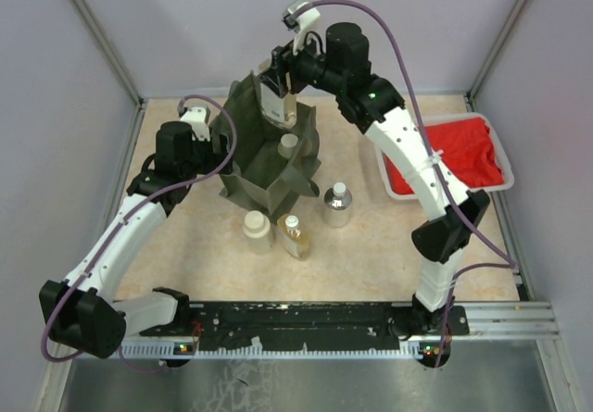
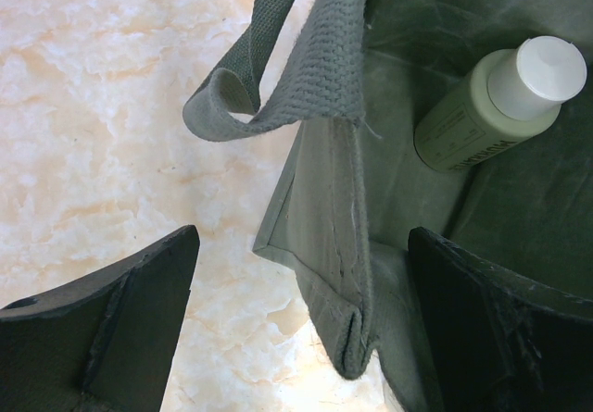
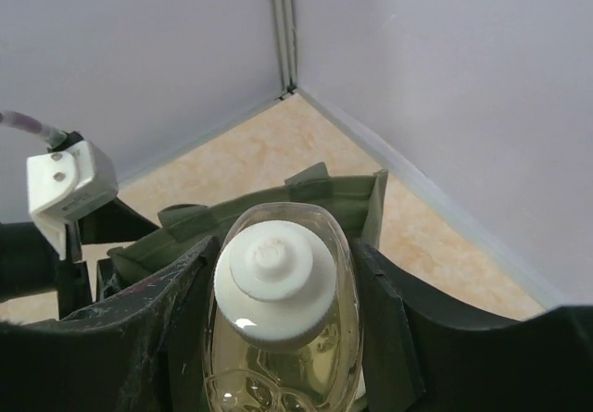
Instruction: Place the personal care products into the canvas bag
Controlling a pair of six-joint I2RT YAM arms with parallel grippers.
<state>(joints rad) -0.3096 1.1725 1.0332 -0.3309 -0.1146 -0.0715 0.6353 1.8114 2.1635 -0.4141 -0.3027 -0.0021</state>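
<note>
Table point(image 1: 371, 264), marbled beige. Canvas bag point(image 1: 269, 167) stands open at centre-far, dark olive, handle loop point(image 2: 241, 79) flopped over its left wall.

Left arm: elbow swung out near-left, forearm reaching far to the bag's left side. Left gripper point(image 2: 304, 236) is spread wide and straddles the bag wall, one finger outside point(image 2: 111, 338), one inside point(image 2: 500, 329), gripping nothing.

Right arm: rises from the near-right base, elbow at right, then reaches far-left over the bag, wrist nearly level. Right gripper point(image 3: 283, 273) is clamped on a clear amber bottle point(image 3: 278, 282), white cap up, above the bag's far side; hard to tell whether its base is below the rim.

White tray point(image 1: 500, 167) far right, red cloth point(image 1: 445, 157) in it.

Pale green bottle point(image 2: 491, 106) lies inside the bag. On the table near the bag: silvery bottle point(image 1: 337, 205), beige bottle point(image 1: 257, 230), second amber bottle point(image 1: 295, 236), the last two just beside each other.
</note>
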